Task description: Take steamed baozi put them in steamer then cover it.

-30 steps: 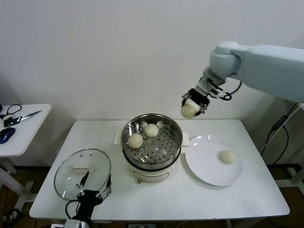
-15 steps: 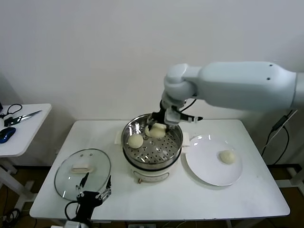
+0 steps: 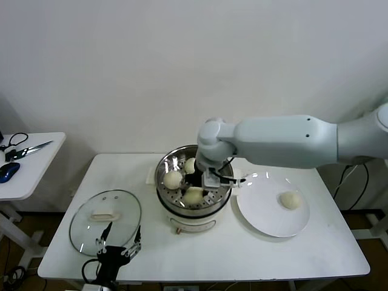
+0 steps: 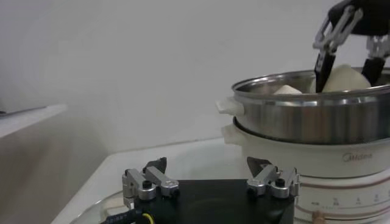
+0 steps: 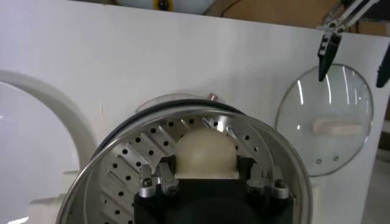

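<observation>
From the head view, the right arm reaches across from the right and its right gripper [image 3: 195,188] is down inside the steamer [image 3: 194,209], fingers closed around a bun [image 3: 194,195] at the near side of the perforated tray. Two more buns sit in the pot: one [image 3: 173,179] toward the left and one [image 3: 190,165] at the back. A fourth bun [image 3: 290,200] lies on the white plate [image 3: 260,221] just right of the steamer. The glass cover [image 3: 105,218] lies flat on the table [image 3: 242,254] to the left of the pot, handle up. The left gripper [image 3: 117,247] hangs at the near edge of the cover, fingers spread apart and holding nothing. A side table [image 3: 30,176] stands off to the left with scissors [image 3: 27,150] on it.

In the left wrist view, the left gripper [image 4: 210,182] shows its two fingers wide apart, low above the cover. Beyond it stands the steamer [image 4: 311,115], with the right gripper [image 4: 347,58] dipping over its rim around the bun [image 4: 346,79].

In the right wrist view, the right gripper [image 5: 207,182] clasps the bun [image 5: 206,152] between its fingers, just over the perforated tray of the steamer [image 5: 122,170]. Farther off lies the cover [image 5: 329,122], with the tips of the left gripper [image 5: 356,52] above it.
</observation>
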`<action>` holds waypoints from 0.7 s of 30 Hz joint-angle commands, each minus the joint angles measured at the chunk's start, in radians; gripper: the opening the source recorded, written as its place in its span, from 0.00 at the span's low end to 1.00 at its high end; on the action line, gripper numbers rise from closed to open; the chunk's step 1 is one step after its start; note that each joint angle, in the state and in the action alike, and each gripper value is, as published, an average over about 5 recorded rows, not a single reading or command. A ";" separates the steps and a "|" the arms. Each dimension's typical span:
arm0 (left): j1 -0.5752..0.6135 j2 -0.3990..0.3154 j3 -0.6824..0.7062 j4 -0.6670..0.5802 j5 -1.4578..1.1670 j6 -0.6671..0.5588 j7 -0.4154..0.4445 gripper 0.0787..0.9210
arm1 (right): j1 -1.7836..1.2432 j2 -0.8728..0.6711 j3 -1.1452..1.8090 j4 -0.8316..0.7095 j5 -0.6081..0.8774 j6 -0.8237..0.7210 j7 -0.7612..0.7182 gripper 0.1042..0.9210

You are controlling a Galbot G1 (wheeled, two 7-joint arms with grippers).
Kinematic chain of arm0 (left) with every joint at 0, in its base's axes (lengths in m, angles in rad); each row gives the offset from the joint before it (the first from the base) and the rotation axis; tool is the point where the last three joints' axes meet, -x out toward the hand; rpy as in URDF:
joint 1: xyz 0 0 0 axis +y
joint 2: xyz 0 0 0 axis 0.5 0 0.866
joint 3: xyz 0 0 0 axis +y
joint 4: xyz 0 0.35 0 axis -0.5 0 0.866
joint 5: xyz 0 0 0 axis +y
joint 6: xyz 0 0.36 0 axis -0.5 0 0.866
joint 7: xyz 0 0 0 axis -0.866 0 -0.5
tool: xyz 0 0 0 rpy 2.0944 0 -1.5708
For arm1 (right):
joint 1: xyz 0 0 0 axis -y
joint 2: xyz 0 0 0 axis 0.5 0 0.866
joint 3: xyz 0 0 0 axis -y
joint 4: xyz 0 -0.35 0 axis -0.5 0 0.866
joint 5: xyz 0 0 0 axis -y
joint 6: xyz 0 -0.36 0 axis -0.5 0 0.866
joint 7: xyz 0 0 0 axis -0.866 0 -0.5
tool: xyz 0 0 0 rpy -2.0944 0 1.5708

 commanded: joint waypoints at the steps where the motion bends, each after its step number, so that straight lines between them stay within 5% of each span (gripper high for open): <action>1: -0.001 0.000 0.000 0.000 0.000 0.000 0.000 0.88 | -0.085 0.015 0.009 -0.044 -0.053 -0.002 0.017 0.67; 8: 0.002 0.001 0.000 0.002 0.000 -0.002 -0.001 0.88 | -0.105 0.026 0.016 -0.086 -0.042 0.005 0.017 0.68; 16: 0.001 0.001 -0.001 0.003 -0.002 -0.003 -0.002 0.88 | -0.046 0.016 0.018 -0.089 0.059 0.021 -0.014 0.86; 21: -0.002 0.000 0.001 0.003 -0.002 -0.003 -0.002 0.88 | 0.055 -0.037 0.030 -0.109 0.217 0.020 -0.071 0.88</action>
